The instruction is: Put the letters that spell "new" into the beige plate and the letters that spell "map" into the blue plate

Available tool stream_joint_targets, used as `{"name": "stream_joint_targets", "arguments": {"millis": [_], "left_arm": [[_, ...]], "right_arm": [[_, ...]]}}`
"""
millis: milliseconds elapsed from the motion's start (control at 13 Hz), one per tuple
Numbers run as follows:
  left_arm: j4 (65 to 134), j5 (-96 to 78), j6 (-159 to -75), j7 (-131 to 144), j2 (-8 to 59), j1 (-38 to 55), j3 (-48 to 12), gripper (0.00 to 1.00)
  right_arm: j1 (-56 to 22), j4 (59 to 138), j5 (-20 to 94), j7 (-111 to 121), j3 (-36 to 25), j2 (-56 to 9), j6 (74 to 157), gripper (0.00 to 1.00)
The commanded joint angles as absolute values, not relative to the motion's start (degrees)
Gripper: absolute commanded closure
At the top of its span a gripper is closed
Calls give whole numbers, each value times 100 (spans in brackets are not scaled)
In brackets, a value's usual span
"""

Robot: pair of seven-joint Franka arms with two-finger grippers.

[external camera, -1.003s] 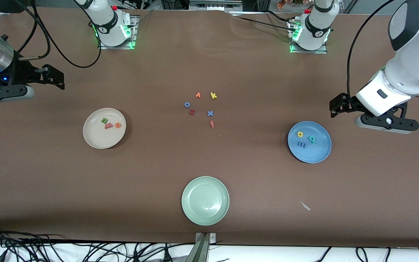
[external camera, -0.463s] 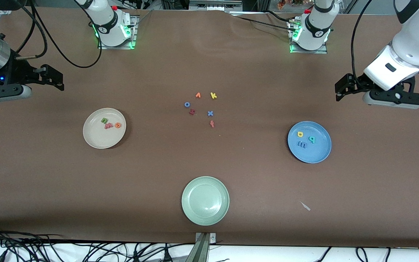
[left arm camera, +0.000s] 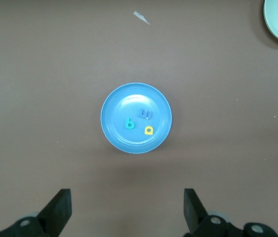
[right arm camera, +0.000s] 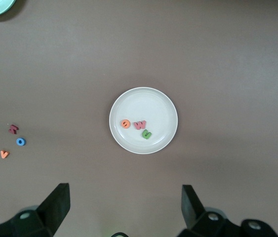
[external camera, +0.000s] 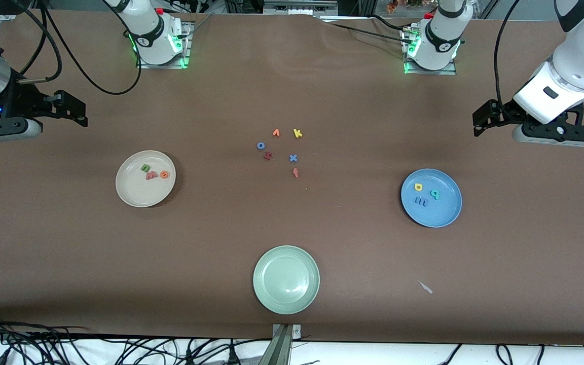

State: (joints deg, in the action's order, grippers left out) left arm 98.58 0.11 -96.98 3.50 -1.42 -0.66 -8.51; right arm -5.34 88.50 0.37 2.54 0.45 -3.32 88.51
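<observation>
The beige plate (external camera: 132, 190) lies toward the right arm's end with the green n (external camera: 145, 168), salmon w (external camera: 151, 175) and orange e (external camera: 164, 175) in it. The blue plate (external camera: 444, 213) lies toward the left arm's end and holds the yellow a (external camera: 418, 187), teal p (external camera: 435, 193) and blue m (external camera: 421, 202). My left gripper (external camera: 478, 121) hangs open and empty over bare table beside the blue plate (left arm camera: 119, 106). My right gripper (external camera: 80, 110) hangs open and empty over bare table beside the beige plate (right arm camera: 148, 103).
A pale green plate (external camera: 271, 291) lies empty near the front edge. Loose letters sit mid-table: orange v (external camera: 276, 133), yellow k (external camera: 297, 133), blue o (external camera: 260, 145), a dark red letter (external camera: 267, 156), blue x (external camera: 293, 158), red f (external camera: 295, 173). A white scrap (external camera: 425, 287) lies near the front.
The left arm has lifted and drawn back from the blue plate toward its end of the table. The right gripper has hardly moved. The letters and plates have not moved.
</observation>
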Motion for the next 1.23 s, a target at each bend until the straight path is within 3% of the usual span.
{"name": "stream_joint_targets", "arguments": {"millis": [0,1157], "left_arm": [[9870,-149,-9607,290,-229,-105,-853,0],[9835,-149,-9457,272,-220,-88,-870,0]], "right_arm": [[-501,8780,149,229,70,-378,8842,0],[-492,8789,62,237,-53,-378,8736,0]]}}
